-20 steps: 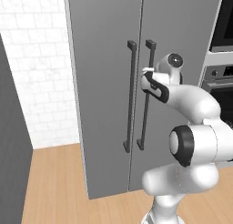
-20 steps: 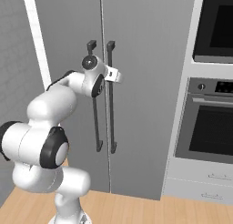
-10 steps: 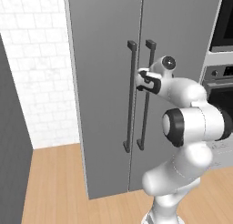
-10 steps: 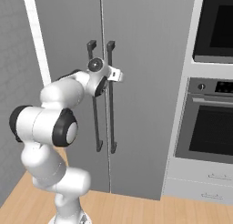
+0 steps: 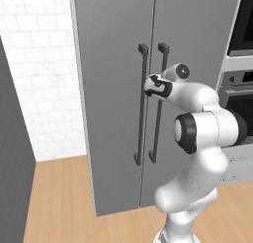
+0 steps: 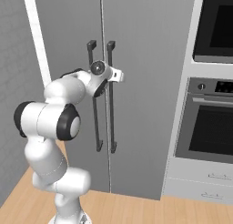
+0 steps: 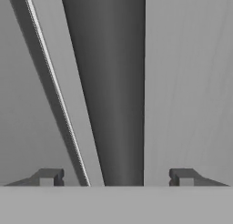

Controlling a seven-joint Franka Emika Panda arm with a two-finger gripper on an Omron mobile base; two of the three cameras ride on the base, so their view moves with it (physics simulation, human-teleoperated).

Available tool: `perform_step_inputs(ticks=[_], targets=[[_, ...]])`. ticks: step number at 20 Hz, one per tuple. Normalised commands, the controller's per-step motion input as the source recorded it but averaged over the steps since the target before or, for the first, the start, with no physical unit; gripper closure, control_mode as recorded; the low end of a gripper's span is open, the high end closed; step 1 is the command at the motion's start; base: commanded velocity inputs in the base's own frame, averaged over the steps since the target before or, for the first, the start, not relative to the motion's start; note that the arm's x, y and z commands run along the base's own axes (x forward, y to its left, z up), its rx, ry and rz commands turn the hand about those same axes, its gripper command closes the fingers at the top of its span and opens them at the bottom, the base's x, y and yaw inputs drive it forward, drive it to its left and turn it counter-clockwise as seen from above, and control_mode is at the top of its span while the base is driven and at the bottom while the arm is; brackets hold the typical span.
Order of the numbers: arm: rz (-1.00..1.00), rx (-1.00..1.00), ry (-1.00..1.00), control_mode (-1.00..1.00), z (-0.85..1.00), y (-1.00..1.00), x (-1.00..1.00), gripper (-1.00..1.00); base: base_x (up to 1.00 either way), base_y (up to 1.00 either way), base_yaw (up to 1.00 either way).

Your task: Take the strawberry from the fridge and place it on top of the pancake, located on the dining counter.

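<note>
The gripper (image 7: 116, 176) is open, its tips either side of a dark vertical bar handle (image 7: 111, 91) of the closed fridge (image 5: 113, 64) — centre frame; the strawberry is presumably inside.

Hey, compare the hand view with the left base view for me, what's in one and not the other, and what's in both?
The hand view alone gives the close look: a dark bar handle runs between the two fingertips of the tool, with a clear gap on either side of it, so the jaws are not yet closed on it.

The left base view alone gives the white brick wall, the wood floor, the oven and the robot's arm.

Both show the closed grey fridge doors and the handle the tool is at.
</note>
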Motion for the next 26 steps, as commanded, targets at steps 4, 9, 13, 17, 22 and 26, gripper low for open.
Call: perform_step_inputs(ticks=[4,9,13,17,22,26], targets=[[0.03,0.0,0.0,-1.0,-0.31,-0.01,0.52,1.0,0.0,0.0,0.0],[0.0,0.0,0.08,-1.0,-0.12,-0.28,0.16,1.0,0.0,0.0,0.0],[0.0,0.06,0.0,-1.0,0.0,-0.86,-0.44,1.0,0.0,0.0,0.0],[-0.01,0.1,0.0,-1.0,0.0,-0.98,-0.44,1.0,0.0,0.0,0.0],[-0.05,0.09,0.0,-1.0,0.0,-0.99,-0.34,1.0,0.0,0.0,0.0],[-0.03,0.09,0.0,-1.0,0.0,-0.99,-0.39,1.0,0.0,0.0,0.0]])
